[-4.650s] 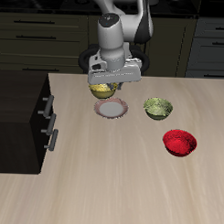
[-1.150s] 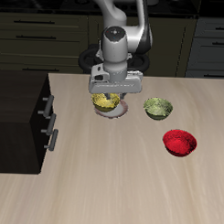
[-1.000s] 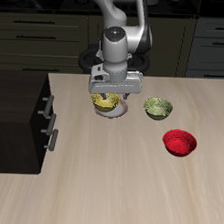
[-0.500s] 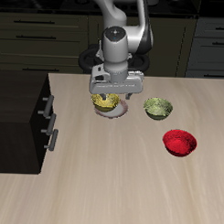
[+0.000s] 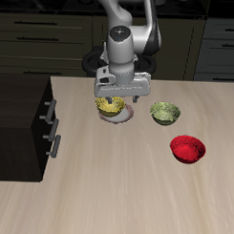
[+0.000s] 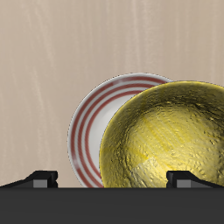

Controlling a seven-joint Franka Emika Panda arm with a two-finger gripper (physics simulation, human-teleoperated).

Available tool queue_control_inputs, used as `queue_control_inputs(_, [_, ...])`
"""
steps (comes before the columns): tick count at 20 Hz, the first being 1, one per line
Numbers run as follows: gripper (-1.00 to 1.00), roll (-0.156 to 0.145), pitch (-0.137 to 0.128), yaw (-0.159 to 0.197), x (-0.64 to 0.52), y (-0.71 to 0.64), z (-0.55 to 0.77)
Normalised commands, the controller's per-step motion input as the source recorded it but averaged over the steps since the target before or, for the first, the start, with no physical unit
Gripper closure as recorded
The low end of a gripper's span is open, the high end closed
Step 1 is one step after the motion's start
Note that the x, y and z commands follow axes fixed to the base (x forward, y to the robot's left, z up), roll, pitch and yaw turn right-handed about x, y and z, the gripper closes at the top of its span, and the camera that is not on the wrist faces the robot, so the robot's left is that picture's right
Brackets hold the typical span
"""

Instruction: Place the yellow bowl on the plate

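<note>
Partly hidden: plate [image 6: 87,131] under yellow bowl [image 6: 166,140] | bowl cut off

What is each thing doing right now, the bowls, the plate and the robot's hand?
yellow bowl: upright, sitting on the plate, off to one side of it.
plate: flat on the table, partly covered.
gripper: just above the bowl; open.
olive-green bowl: upright on the table, empty.
red bowl: upright on the table, empty.
</note>
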Motion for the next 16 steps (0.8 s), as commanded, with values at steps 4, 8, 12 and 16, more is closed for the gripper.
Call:
queue_control_inputs(4, [-1.0,0.017,-0.01,-0.033,-0.05,0.0,0.05])
queue_control_inputs(8, [-1.0,0.005,-0.007,-0.008,-0.08,0.01,0.0])
queue_control_inputs(12, [-1.0,-0.006,-0.004,-0.012,-0.07,0.0,-0.01])
queue_control_inputs(16, [-1.0,0.001,-0.011,-0.003,-0.09,0.0,0.05])
